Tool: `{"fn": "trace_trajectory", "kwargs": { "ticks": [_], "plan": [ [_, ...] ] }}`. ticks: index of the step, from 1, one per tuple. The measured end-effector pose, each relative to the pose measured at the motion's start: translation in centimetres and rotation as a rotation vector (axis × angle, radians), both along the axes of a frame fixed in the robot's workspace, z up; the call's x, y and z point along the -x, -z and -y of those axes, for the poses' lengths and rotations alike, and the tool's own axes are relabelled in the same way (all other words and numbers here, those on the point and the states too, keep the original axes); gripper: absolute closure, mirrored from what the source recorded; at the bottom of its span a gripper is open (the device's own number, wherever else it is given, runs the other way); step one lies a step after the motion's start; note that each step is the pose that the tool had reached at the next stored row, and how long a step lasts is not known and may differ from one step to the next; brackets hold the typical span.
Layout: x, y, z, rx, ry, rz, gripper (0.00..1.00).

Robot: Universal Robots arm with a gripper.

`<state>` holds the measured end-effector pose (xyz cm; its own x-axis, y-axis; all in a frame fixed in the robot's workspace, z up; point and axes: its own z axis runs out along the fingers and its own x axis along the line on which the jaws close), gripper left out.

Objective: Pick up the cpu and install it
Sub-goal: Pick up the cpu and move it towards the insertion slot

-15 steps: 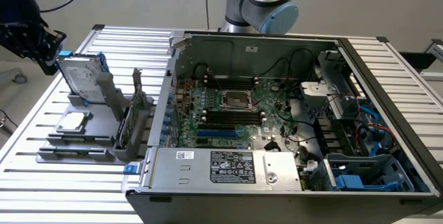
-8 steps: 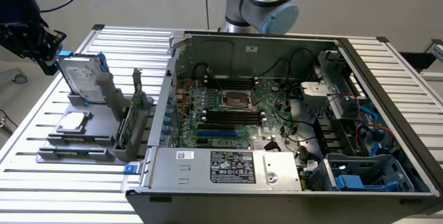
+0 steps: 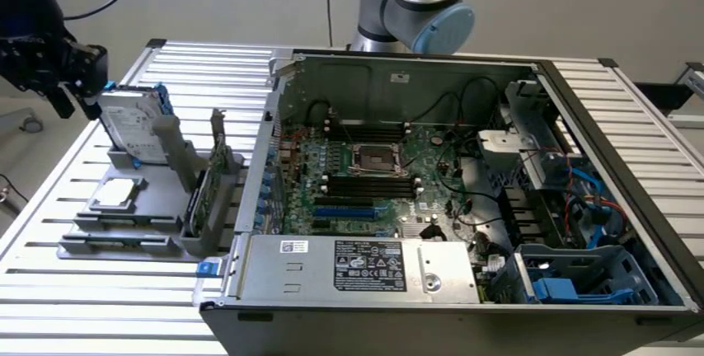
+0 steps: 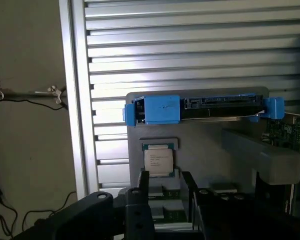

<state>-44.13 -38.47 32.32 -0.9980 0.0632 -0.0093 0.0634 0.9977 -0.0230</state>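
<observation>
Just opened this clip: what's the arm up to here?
A single robot arm is working beside an open computer case. Its gripper hangs open and empty above the grey holder on the slatted table, close to the hard drive in its blue bracket. The cpu lies flat in that holder, not yet picked up, so it has not reached the socket on the green motherboard.
</observation>
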Motion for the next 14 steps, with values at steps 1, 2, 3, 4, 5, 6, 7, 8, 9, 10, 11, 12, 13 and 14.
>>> {"fn": "trace_trajectory", "kwargs": {
  "ticks": [1,2,3,4,5,6,7,8,9,10,11,12,13,14],
  "plan": [
    [0.0,0.04,0.0,-0.0001,0.0,0.0001,0.58],
    [0.0,0.13,0.0,-0.0002,0.0,0.0003,0.53],
    [0.0,0.27,0.0,0.0,0.0,0.0001,0.53],
    [0.0,0.45,0.0,-0.0001,0.0,0.0001,0.53],
    [0.0,0.63,0.0,-0.0001,0.0,0.0002,0.46],
    [0.0,0.82,0.0,-0.0001,0.0,0.0001,0.46],
    [0.0,1.0,0.01,-0.0001,0.0,0.0002,0.46],
    [0.0,1.18,0.0,-0.0001,0.0,0.0002,0.46],
    [0.0,1.37,0.01,-0.0001,-0.001,0.0002,0.44],
    [0.0,1.55,0.0,-0.0001,-0.001,0.0001,0.44],
    [0.0,1.73,0.01,-0.0001,-0.002,0.0,0.38],
    [0.0,1.9,0.01,-0.0001,-0.002,0.0002,0.38],
    [0.0,2.1,0.03,-0.0001,-0.003,0.0001,0.38],
    [0.0,2.28,0.05,-0.0002,-0.004,0.0001,0.38]
  ]
}}
